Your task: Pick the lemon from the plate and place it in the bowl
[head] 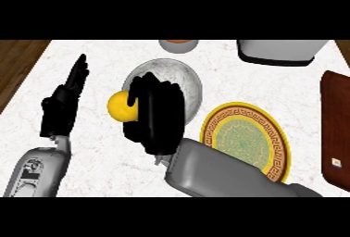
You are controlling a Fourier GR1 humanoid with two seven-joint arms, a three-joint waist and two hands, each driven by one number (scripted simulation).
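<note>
Lemon [120, 106] is already off the plate [240, 137]; it sits at the left rim of the bowl [171, 65], partly over the table [103, 152]. Right robot hand [160, 115] is curled round its right side, i.e. gripping it, and most of the fruit shows left of the fingers. Left robot hand [65, 99] rests open, fingers up, near the left edge. Probably the lemon is light, stiff and not fragile, but w/ a smooth rind and round, so it can slip or roll. Best hold: across its middle, thumb opposite the fingers
</note>
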